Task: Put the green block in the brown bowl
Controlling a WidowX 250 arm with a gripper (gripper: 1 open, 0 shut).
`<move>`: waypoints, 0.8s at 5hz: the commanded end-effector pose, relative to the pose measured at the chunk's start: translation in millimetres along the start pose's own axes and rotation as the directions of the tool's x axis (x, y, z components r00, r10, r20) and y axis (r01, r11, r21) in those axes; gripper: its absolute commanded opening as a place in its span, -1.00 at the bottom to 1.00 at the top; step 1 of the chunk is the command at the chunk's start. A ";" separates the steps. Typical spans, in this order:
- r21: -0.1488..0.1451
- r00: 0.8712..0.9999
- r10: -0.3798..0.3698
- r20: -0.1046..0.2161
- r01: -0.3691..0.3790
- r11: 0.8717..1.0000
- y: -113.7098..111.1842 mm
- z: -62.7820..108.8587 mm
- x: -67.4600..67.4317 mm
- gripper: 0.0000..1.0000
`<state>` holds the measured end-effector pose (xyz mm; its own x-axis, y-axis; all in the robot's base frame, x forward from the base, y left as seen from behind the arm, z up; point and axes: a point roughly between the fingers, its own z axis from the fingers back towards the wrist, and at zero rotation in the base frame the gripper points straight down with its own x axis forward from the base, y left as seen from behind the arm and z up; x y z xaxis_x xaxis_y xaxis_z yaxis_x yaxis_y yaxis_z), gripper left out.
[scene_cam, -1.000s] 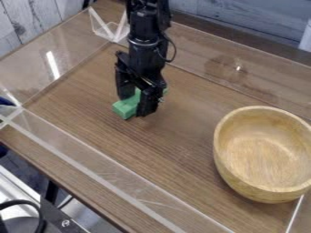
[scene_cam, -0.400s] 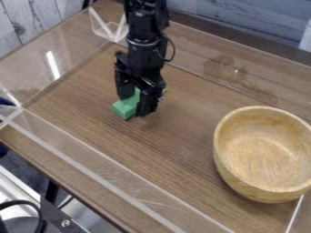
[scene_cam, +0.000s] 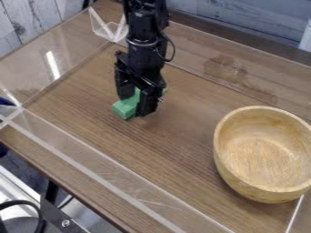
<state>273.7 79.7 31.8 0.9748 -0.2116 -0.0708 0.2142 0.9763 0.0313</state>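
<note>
Nothing moved, jaws wide open, seemingly straddling green block [scene_cam: 125, 108], brown bowl [scene_cam: 264, 152] well apart

Block on surface, bowl apart at right

Green block [scene_cam: 125, 108]: small, bright green, matte, lying flat on wood-grain surface [scene_cam: 145, 155], upper part hidden so full shape unclear. Bowl [scene_cam: 265, 152]: round, light tan wood w/ thick rim & visible grain, upright, empty, well apart from block, near right edge.
</note>
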 end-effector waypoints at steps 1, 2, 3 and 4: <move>0.009 0.999 -0.007 0.040 0.006 1.000 3.3 6.1 2.6 1.00; 0.009 0.999 -0.010 0.049 0.010 1.000 3.2 5.8 3.5 1.00; 0.008 0.998 -0.012 0.057 0.011 1.000 3.1 4.8 4.5 1.00; 0.006 0.998 -0.013 0.064 0.012 1.000 3.4 3.2 5.3 -1.00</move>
<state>278.3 80.4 32.2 0.9751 -0.2208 -0.0195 0.2213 0.9747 0.0317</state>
